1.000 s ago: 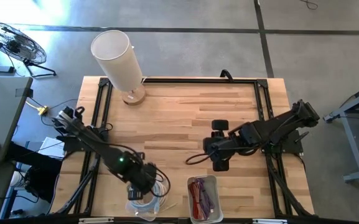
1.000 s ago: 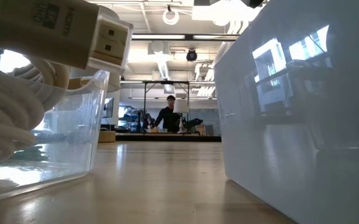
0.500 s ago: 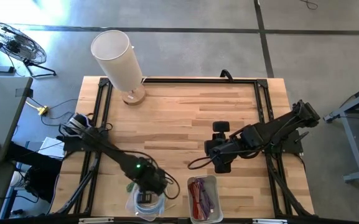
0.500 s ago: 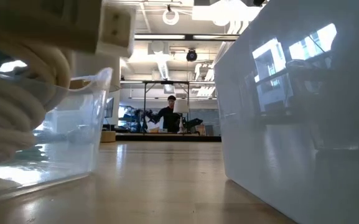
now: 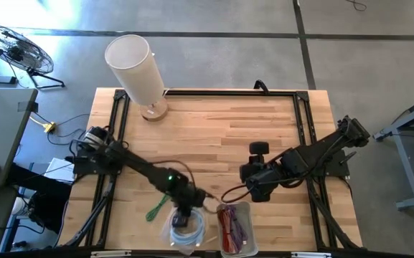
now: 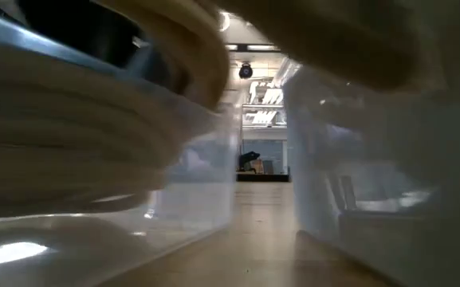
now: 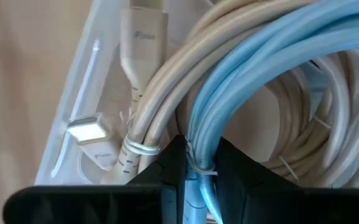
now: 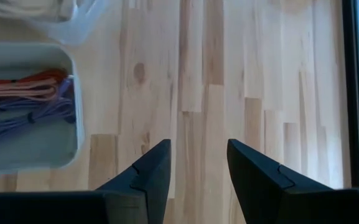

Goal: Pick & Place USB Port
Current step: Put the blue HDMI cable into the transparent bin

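Cables, a pale blue and white bundle [image 7: 272, 93], sat in the clear tub [image 5: 185, 233] at the table's front edge, and the left gripper [image 7: 198, 171] was pinching the blue strand right where a tie binds it. A second earlier that tub was further left; it had slid up beside the white bin [image 5: 234, 228] of red cords. The right gripper [image 8: 196, 163] hovered near, fingers spread, holding nothing. Looks like letting go was next.
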`<state>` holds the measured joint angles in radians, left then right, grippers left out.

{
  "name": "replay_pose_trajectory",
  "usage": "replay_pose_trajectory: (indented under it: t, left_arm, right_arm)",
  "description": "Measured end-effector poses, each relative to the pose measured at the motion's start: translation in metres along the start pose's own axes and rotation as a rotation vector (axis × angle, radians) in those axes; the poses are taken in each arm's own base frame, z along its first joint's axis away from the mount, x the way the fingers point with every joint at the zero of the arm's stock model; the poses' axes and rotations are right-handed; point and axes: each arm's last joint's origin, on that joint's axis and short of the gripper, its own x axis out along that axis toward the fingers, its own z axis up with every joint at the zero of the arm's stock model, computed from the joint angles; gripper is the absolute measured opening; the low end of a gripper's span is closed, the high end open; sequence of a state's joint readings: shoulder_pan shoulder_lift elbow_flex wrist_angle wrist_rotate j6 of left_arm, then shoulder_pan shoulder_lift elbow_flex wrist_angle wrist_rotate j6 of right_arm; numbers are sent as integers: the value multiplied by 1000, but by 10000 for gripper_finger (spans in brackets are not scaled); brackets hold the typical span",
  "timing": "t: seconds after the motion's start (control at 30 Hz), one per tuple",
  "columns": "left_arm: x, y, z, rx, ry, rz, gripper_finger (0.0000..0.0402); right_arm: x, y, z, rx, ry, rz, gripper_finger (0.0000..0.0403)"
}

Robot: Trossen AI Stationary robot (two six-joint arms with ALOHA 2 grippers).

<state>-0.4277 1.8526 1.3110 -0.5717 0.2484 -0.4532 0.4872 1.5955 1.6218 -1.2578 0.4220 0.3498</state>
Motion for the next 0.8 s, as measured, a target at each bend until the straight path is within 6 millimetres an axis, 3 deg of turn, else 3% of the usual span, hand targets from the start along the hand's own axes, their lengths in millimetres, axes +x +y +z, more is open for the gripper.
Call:
replay_pose_trajectory:
  t: [0.17,0.3,0.53,0.8]
  left_arm:
    - [-3,24,12,-47,-61,0,51]
    - [-5,29,18,-118,-115,13,51]
    - [-1,16,16,-233,-185,65,51]
    - [-1,5,12,-232,-195,65,53]
  right_arm:
    - [0,0,-1,21,9,-5,149]
    - [0,0,-1,27,11,0,149]
    - [1,-3,0,31,12,-4,149]
    - [1,-2,2,27,-9,-11,149]
